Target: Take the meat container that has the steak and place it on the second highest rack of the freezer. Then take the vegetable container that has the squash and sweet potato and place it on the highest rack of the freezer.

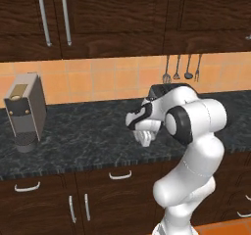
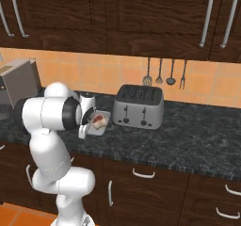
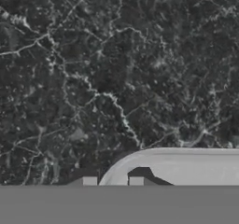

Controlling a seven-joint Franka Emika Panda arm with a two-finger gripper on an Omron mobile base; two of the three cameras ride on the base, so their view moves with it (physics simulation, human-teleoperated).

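The meat container (image 2: 102, 125) is a shallow grey tray on the dark counter, just left of the toaster. The steak (image 2: 98, 121), a red slab with a pale edge, lies in it. My gripper (image 2: 84, 130) reaches down at the tray's left end. In the hand view the container's pale curved rim (image 3: 177, 156) runs between the two fingertips, and the gripper (image 3: 112, 181) is still open around that rim. From the left base view the gripper (image 1: 144, 138) points down at the counter, and my own arm hides the tray.
A silver toaster (image 2: 140, 105) stands right of the tray, partly behind my arm in the left base view (image 1: 164, 89). A grey coffee machine (image 1: 24, 110) stands at the counter's left. Utensils (image 2: 164, 72) hang on the tiled wall. Dark cabinets run above and below.
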